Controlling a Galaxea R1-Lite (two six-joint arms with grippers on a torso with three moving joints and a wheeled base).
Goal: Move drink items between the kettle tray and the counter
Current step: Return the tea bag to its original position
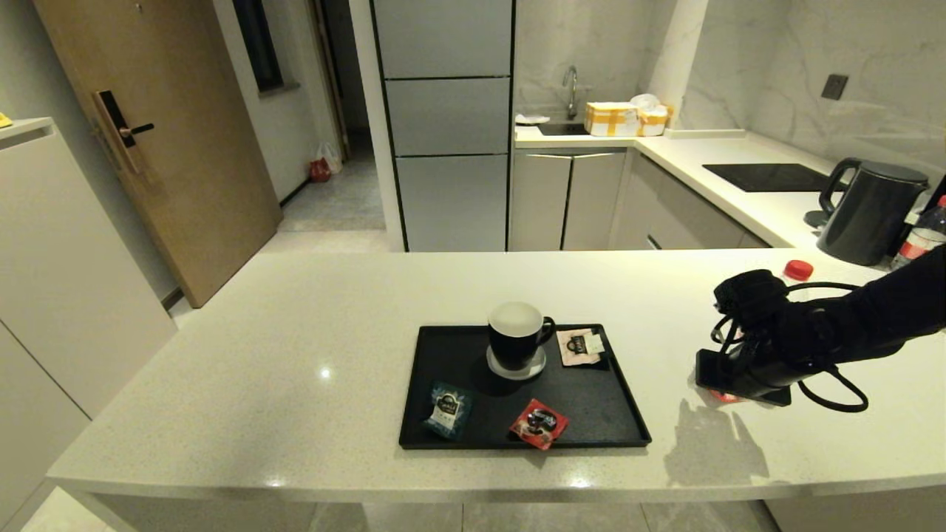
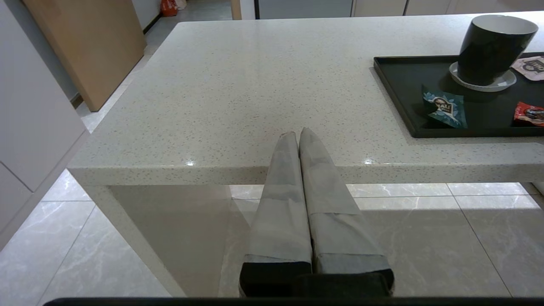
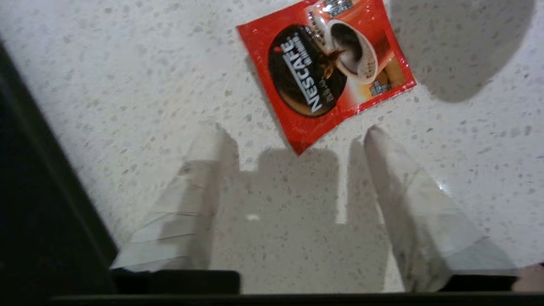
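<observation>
The black kettle tray (image 1: pixel 591 406) lies mid-counter and holds a dark teal sachet (image 1: pixel 446 408), a red sachet (image 1: pixel 539 423) and a pale pink sachet (image 1: pixel 580 346). Another red sachet (image 3: pixel 325 68) lies flat on the cream counter (image 1: pixel 295 332), right of the tray. My right gripper (image 3: pixel 293 129) hovers low over the counter there, open. The sachet's near corner lies between its fingertips, untouched. The same sachet peeks out under the gripper (image 1: pixel 723 397) in the head view. A red-labelled water bottle (image 1: pixel 920 235) stands at the far right. My left gripper (image 2: pixel 298 132) is shut and empty at the counter's front edge.
A black mug (image 1: pixel 515 336) on a white coaster stands on the tray's back half. A tall black kettle (image 1: pixel 872 213) and a red cap (image 1: pixel 798 270) are behind my right arm. A black hob (image 1: pixel 768 177) lies on the far worktop.
</observation>
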